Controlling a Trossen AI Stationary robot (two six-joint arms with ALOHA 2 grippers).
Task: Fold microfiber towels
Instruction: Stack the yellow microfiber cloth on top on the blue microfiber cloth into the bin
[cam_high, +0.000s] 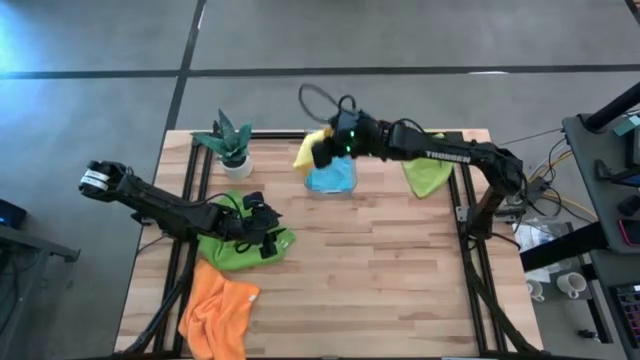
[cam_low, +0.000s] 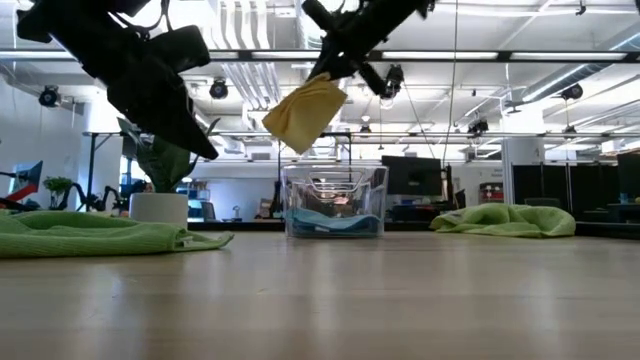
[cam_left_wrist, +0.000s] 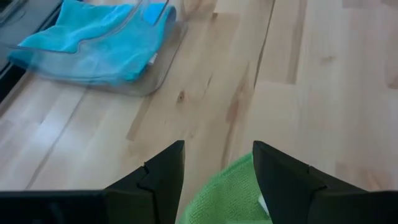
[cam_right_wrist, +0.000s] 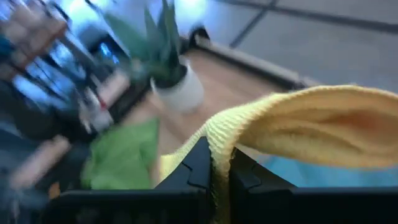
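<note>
- My right claw (cam_right_wrist: 214, 171) is pinched tight on the yellow towel (cam_low: 305, 110), which hangs in the air above the clear bin (cam_low: 335, 203).
- White lettering on my right forearm (cam_high: 447, 154) seems to read TROSSEN; I cannot be sure of every letter.
- The blue towel (cam_left_wrist: 93, 40) lies inside the bin, at the far middle of the table (cam_high: 400, 280).
- My left claw (cam_left_wrist: 214, 168) stands parted and holds nothing, poised over the darker green towel (cam_high: 235, 250) near the table's left edge.
- The orange towel (cam_high: 218, 315) lies crumpled at the near left corner, just beside the darker green one.
- The lime green towel (cam_high: 428, 175) lies at the far right, under my right arm.
- A potted plant (cam_high: 232, 145) stands at the far left.
</note>
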